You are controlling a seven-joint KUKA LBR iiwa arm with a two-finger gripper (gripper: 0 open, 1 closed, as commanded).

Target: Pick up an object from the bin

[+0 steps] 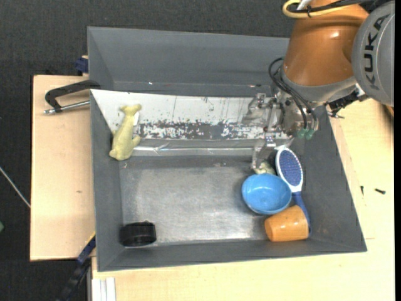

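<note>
Blue bowl point(266, 194) lies at the right of the grey bin point(188, 199), touching a blue-and-white brush point(290, 168), with an orange cup point(287, 225) just beside it. The gripper point(262, 160) hangs at the bowl's far rim; whether it is open or closed cannot be told.

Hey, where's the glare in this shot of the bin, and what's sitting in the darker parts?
Camera view: a bright glare band crosses the far wall of the bin, starting by the yellow toy; the floor in the same view has a dull sheen; the black round thing lies in the darker near-left corner.
</note>
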